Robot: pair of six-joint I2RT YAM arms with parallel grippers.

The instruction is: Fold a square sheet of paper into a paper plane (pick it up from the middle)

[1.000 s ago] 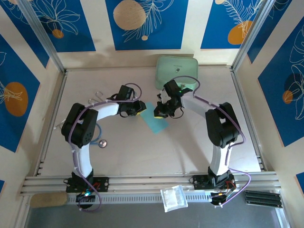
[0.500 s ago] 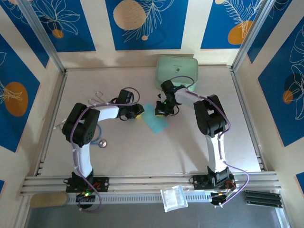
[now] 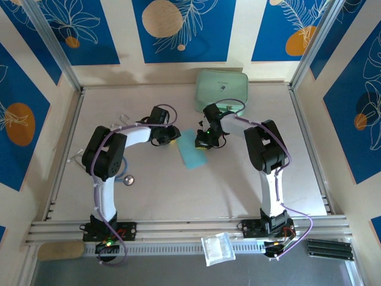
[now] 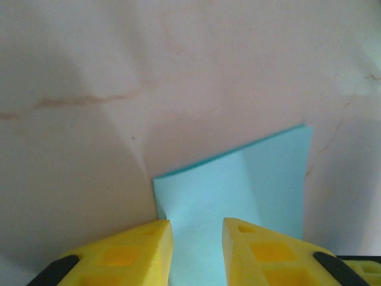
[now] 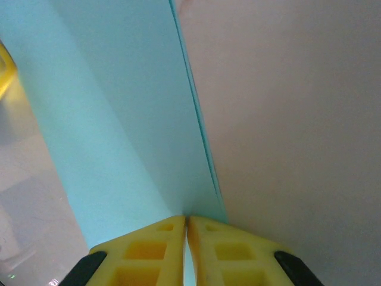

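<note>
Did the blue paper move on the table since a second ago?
Yes. The blue sheet of paper turned a little between the two grippers.

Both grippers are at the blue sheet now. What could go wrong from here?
The right gripper only presses on top of the blue sheet near its edge; a pull could slip off it or tear it.
The left gripper, jaws apart over the folded sheet, could skew the layers when it closes.
</note>
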